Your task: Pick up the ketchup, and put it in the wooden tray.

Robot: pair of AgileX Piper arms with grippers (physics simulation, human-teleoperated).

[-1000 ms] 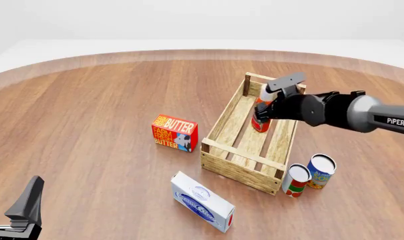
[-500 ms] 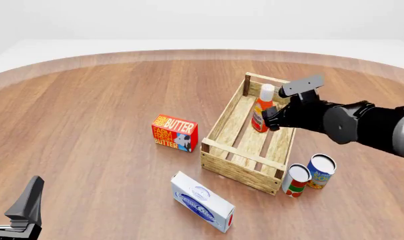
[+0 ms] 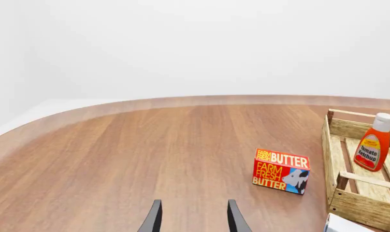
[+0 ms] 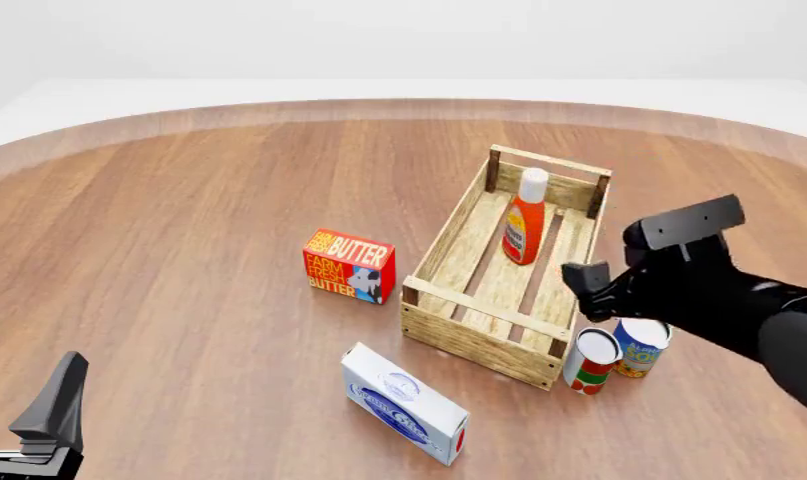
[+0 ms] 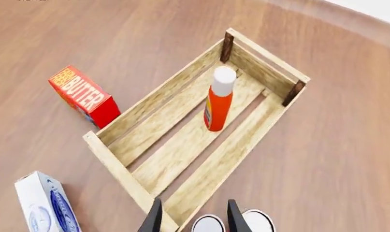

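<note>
The ketchup (image 4: 525, 215), an orange-red bottle with a white cap, stands upright inside the wooden tray (image 4: 443, 240) near its far end, with nothing touching it. My right gripper (image 4: 585, 283) hangs open and empty above the tray's near right corner, well back from the bottle. The right wrist view looks down past the open gripper (image 5: 192, 220) onto the ketchup (image 5: 218, 99) and the tray (image 5: 152, 104). My left gripper (image 4: 16, 395) rests open at the near left of the table. The left wrist view shows that open gripper (image 3: 193, 221), with the ketchup (image 3: 372, 149) and tray (image 3: 326, 145) far off.
A red butter box (image 4: 350, 265) lies left of the tray. A white and blue box (image 4: 406, 403) sits in front of the tray. A red-and-white can (image 4: 591, 360) and a blue can (image 4: 641, 342) stand by the tray's near right corner, below my right gripper.
My right gripper has let go of the ketchup and drawn back toward the near right. The bottle stays standing in the tray. The left arm has not moved.
</note>
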